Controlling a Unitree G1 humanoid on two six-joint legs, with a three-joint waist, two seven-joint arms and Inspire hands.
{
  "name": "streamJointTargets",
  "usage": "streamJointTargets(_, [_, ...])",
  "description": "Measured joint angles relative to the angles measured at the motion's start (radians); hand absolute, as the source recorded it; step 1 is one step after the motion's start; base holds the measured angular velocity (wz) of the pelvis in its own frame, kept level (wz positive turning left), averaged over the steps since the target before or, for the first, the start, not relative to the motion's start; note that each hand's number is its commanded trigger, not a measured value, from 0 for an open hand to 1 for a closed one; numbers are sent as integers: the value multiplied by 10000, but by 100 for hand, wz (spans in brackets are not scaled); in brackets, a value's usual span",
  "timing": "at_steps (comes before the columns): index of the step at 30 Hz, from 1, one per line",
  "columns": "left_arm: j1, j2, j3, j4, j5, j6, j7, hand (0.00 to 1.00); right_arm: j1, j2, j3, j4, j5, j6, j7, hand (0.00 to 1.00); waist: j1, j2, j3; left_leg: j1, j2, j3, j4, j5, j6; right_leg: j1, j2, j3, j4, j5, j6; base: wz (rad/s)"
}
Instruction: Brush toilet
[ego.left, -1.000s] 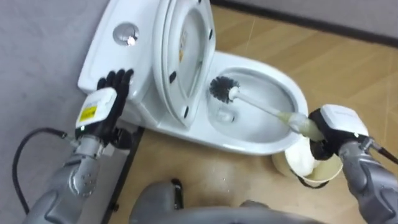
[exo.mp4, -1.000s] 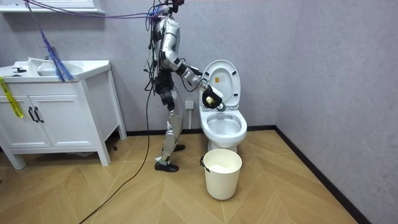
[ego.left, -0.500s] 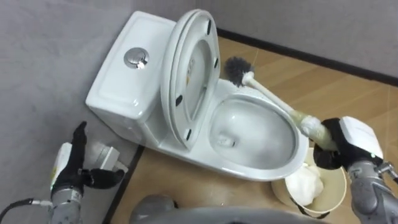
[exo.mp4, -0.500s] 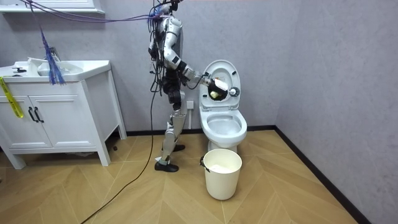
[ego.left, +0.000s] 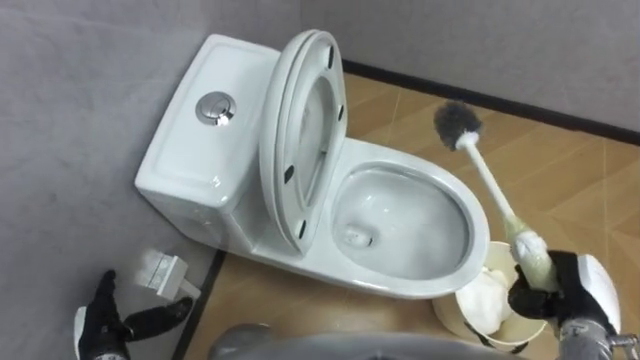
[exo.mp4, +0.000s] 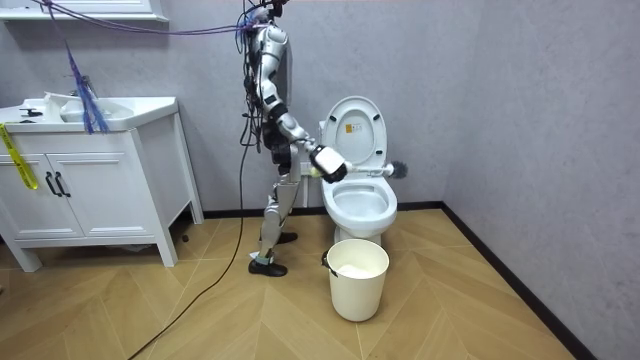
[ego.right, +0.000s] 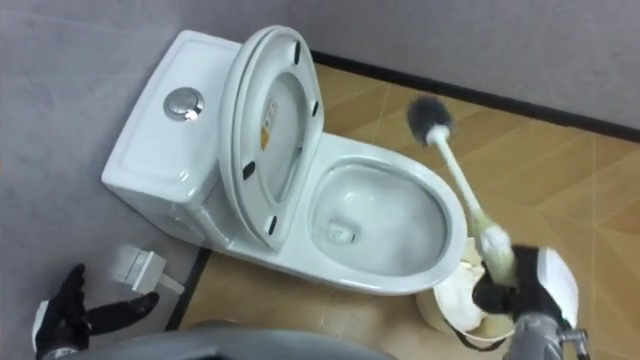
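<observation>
The right robot hand is clenched round the butt end of the brush, low at the front rim of the toilet, right over the cream bucket. The brush is out of the bowl: its shaft slants up and away, and the bristle head hangs in the air past the far rim, above the wood floor. The left robot hand is idle, fingers loose, low by the wall near a small white box.

My read is that the scrubbing is finished, and the brush is on its way to the bucket. To do it well, swing the head over the bucket asap, since a wet head over bare boards prob. drips. Then dip it in. The grip is at the very end of a long thin shaft, so there's lots of leverage; keep the wrist stiff or the head will sway.

Materials etc.: the bowl is glazed white ceramic, an oval, slick and glossy w/ a little water at the bottom. The lid and seat are hard plastic, standing up against the boxy cistern, which has a chrome flush button. The brush shaft is pale plastic, and the head is a round tuft of dark, stiff-looking bristles.
</observation>
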Motion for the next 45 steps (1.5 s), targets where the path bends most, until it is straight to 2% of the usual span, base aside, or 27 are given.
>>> streamJointTargets(4, [-439,0,87,1669,-9,145,-9,0,-406,29,-482,1014,1431,74,-589,100,-170,297,-13,-3,17,7,51,-40,50,-58,7,239,-6,-1,1,-13])
streamJointTargets(7, [-798,23,322,2696,35,444,-8,0,-677,30,-547,1785,2245,242,-667,100,-291,324,-20,4,48,59,18,-37,49,-104,31,339,1,-1,1,-11])
streamJointTargets(10, [-929,35,316,3176,235,817,-35,0,-807,30,-567,2390,2619,339,-667,100,-357,328,-27,171,101,290,-20,-40,46,-110,49,635,5,0,0,-27])
streamJointTargets(15, [-1223,185,58,3389,1201,1178,-205,0,-972,31,-506,3217,2934,570,-607,100,-670,355,-11,244,127,424,-29,-41,48,-112,55,826,22,4,-7,-11])
streamJointTargets(20, [-1721,346,-329,3374,2471,1258,-284,0,-891,42,-292,3423,2835,781,-607,100,-892,398,-4,245,133,491,-12,-43,54,-147,50,911,25,10,-17,-5])
streamJointTargets(21, [-1838,363,-332,3376,2505,1260,-322,0,-869,41,-291,3424,2832,818,-608,59,-894,407,-2,281,137,529,-26,-43,55,-150,51,977,25,10,-18,-13])
streamJointTargets(22, [-1904,380,-338,3376,2505,1261,-348,0,-886,42,-281,3455,2830,858,-608,0,-894,411,0,325,143,554,-46,-44,55,-146,57,1062,25,13,-22,-14])
streamJointTargets(25, [-1947,388,-340,3388,2504,1281,-382,0,-904,42,-271,3473,2796,859,-610,0,-909,455,27,362,142,543,-65,-60,62,-154,63,1120,22,23,-38,-10])
streamJointTargets(31, [-1885,387,-340,3538,2702,1536,-386,0,-974,44,-272,3488,2450,1054,-617,0,-915,508,12,362,142,544,-42,-106,69,-165,79,1292,19,23,-38,0])
streamJointTargets(36, [-1749,395,-336,3600,2808,1612,-359,0,-995,47,-272,3487,2093,1074,-638,0,-918,595,6,389,134,548,-65,-111,70,-169,82,1340,19,23,-37,0])
streamJointTargets(42, [-1717,391,-338,3865,3184,1833,-228,0,-1028,77,-271,3545,2078,1079,-747,0,-913,569,-2,397,125,545,-103,-110,69,-176,80,1325,2,23,-37,0])
streamJointTargets(45, [-1768,391,-339,3886,3280,1834,-175,0,-1123,140,-271,3789,2084,1080,-877,0,-915,553,-3,387,119,539,-106,-110,70,-176,73,1320,3,23,-37,0])
